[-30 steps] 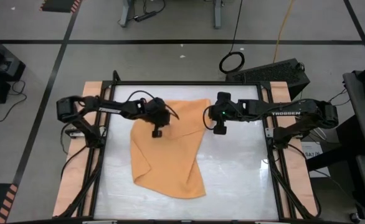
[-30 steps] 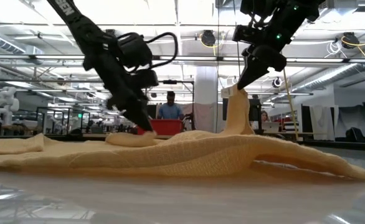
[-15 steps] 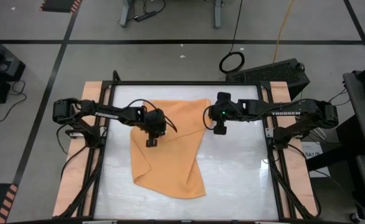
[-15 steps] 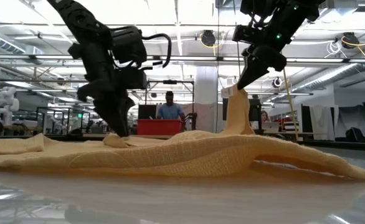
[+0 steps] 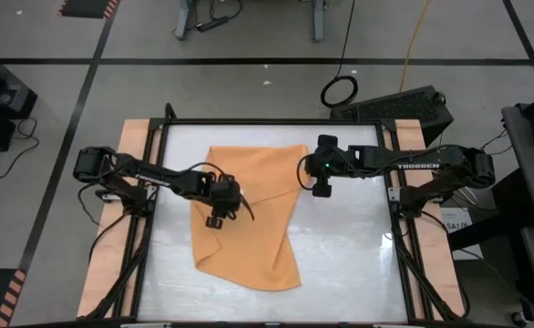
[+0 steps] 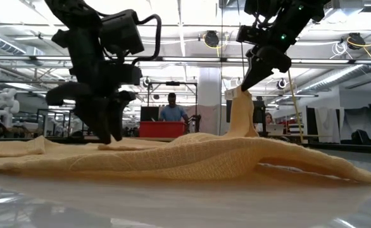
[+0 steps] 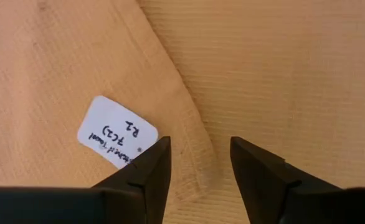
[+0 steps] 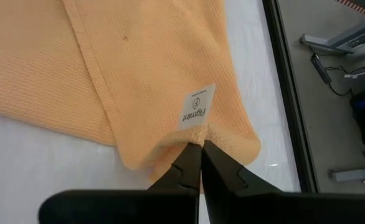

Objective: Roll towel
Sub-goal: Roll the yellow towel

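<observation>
Orange-tan towel point(image 5: 249, 214), rumpled, far corner lifted, white tags

One towel point(image 5: 249, 214), two tags point(image 7: 117, 132), seemingly.

Matt waffle-weave cloth on a glossy white desk

The towel point(image 5: 247, 214) is soft orange-tan cloth with a fine ribbed weave, matt, and a stitched hem; its small label point(image 7: 117, 132) looks like smooth white paper or plastic. The desk point(image 5: 349, 255) top shines and mirrors light, edged with pale wood and dark metal rails.
</observation>
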You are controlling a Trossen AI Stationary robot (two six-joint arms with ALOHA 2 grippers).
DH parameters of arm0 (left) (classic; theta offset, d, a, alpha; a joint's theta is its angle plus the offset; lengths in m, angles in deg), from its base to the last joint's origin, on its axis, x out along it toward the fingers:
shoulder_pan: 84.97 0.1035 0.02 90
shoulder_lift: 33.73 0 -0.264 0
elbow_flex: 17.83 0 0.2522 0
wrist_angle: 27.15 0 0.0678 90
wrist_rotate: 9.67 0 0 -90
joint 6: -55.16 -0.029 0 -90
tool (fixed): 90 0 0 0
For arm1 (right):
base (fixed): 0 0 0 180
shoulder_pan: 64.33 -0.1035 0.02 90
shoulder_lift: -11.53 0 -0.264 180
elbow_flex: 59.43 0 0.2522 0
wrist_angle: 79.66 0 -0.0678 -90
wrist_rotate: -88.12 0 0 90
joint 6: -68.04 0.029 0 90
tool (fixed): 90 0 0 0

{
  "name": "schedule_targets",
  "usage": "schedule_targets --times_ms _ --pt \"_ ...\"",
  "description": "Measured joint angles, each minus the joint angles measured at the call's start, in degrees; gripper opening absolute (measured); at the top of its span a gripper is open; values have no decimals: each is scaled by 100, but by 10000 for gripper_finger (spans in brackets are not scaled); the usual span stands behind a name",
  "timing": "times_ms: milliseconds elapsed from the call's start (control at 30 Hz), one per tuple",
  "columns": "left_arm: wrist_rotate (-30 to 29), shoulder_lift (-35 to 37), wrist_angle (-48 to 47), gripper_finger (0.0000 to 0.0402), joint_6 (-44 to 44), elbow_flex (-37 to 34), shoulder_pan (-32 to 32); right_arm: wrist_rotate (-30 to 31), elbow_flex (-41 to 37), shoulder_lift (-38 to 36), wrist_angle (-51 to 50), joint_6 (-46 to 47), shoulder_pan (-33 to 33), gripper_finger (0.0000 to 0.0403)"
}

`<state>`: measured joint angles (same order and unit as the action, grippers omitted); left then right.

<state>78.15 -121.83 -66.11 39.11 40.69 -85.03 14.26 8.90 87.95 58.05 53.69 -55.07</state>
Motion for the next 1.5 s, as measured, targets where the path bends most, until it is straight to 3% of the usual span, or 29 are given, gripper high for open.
schedule_targets --times_ms 500,633,867,1033,1233,1500 --pt "-747 -26 -662 171 -316 -9 -277 0 1 0 2 4 0 0" --pt "-1164 -30 -451 171 -432 -9 -308 0 2 0 35 2 0 0" --pt "-1163 -170 -420 171 -721 -20 -305 0 1 0 35 -1 0 0" --pt "-1279 -260 94 169 -709 -20 -297 0 1 0 45 -2 0 0" --pt "-1598 -253 562 133 -737 -16 -164 0 2 0 48 -2 0 0" --pt "-1661 -251 485 88 -535 -16 331 0 0 0 46 1 0 0"
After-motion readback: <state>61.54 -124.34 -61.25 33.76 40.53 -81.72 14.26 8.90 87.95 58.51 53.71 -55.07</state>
